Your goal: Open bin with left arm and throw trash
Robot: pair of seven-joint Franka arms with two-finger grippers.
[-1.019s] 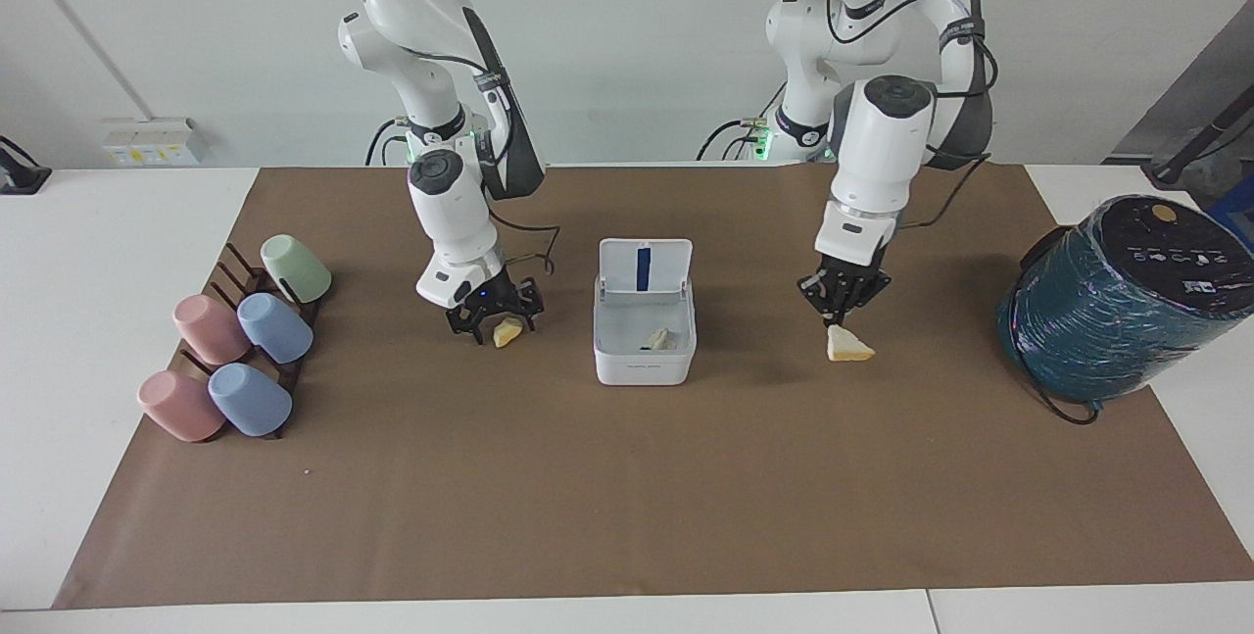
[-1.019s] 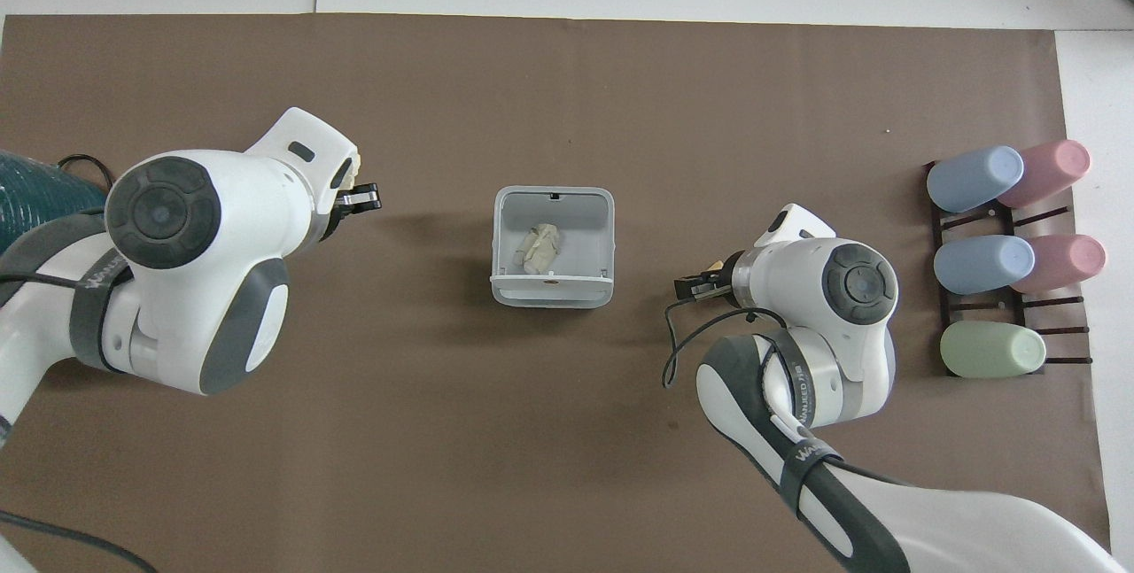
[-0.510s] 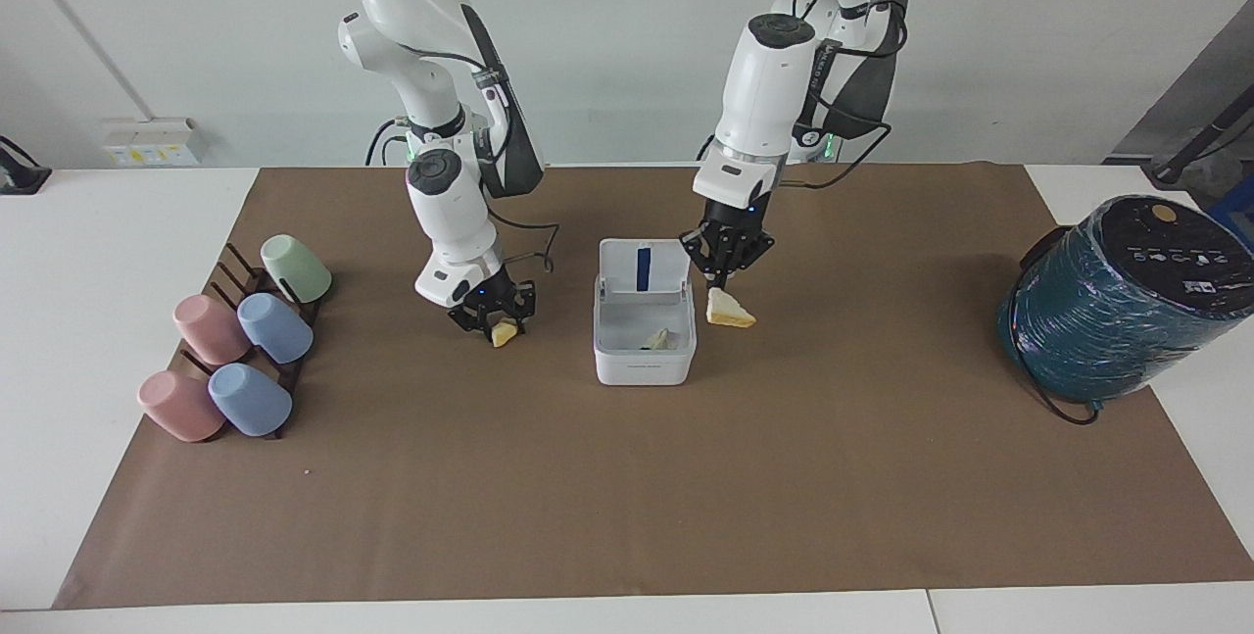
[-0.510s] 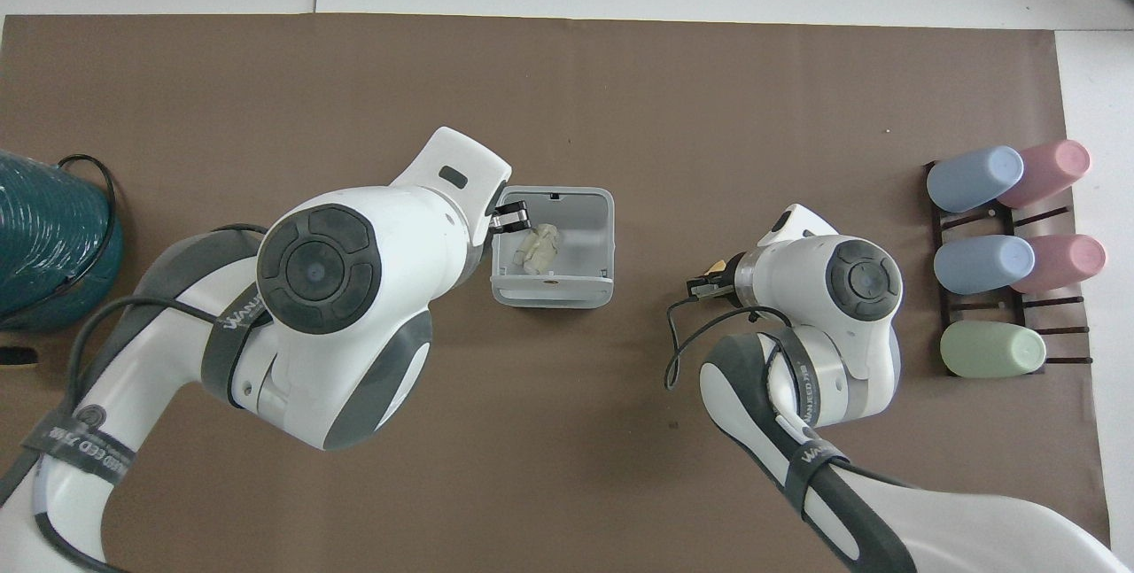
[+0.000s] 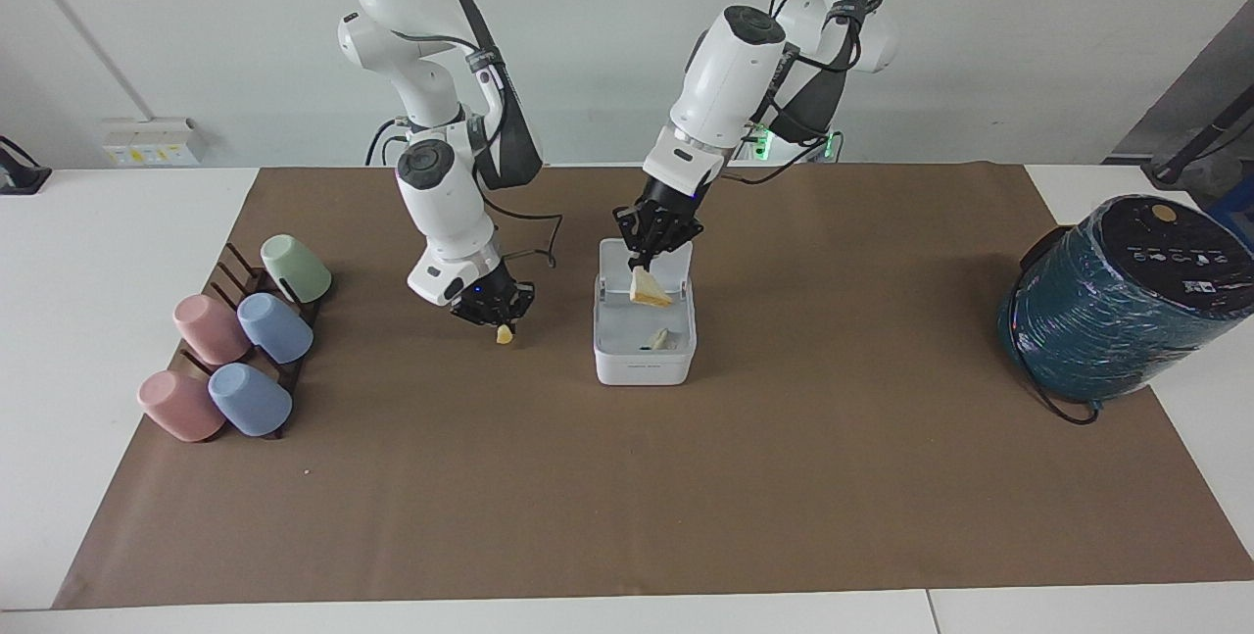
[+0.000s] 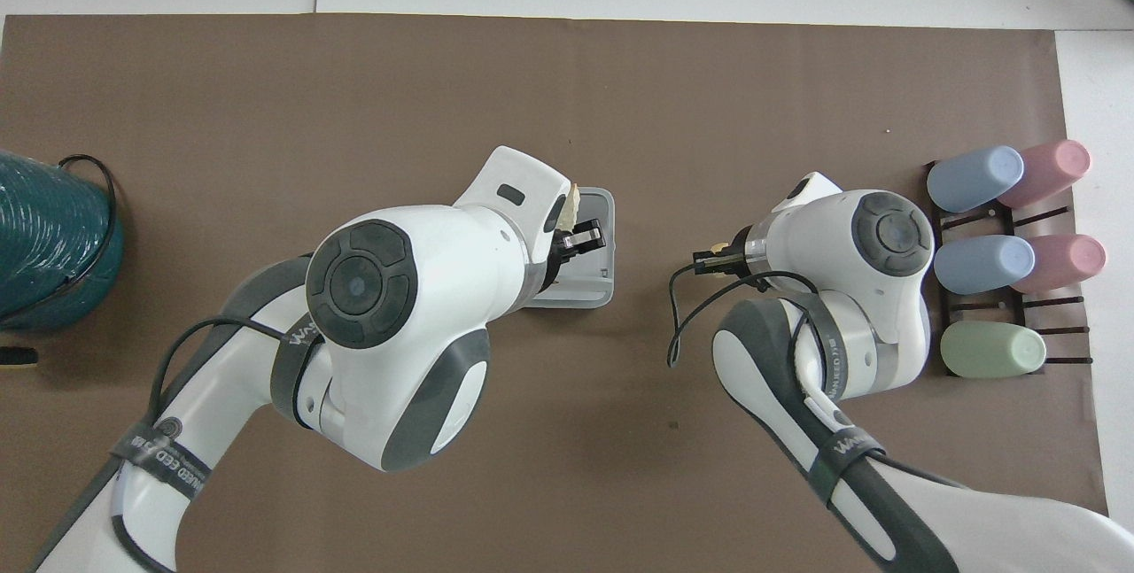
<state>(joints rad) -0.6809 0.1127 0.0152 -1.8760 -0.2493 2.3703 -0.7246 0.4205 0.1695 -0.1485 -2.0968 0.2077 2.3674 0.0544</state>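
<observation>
The white bin (image 5: 644,365) stands mid-table with its lid (image 5: 615,257) up; only its edge shows in the overhead view (image 6: 605,228). A small cream-coloured piece (image 5: 658,339) lies inside. My left gripper (image 5: 647,263) is shut on the tan bread-like piece (image 5: 649,290) and holds it over the open bin. My right gripper (image 5: 500,317) is shut on the pale yellow chunk (image 5: 505,333), raised a little above the mat beside the bin, toward the right arm's end. It also shows in the overhead view (image 6: 709,261).
A rack of pastel cups (image 5: 240,350) sits at the right arm's end of the table. A big teal wrapped cylinder (image 5: 1117,296) stands at the left arm's end. A brown mat (image 5: 627,497) covers the table.
My left gripper has carried the bread-like piece from the mat near the cylinder's side to over the open bin. My right gripper has closed on the yellow chunk and lifted it slightly.
</observation>
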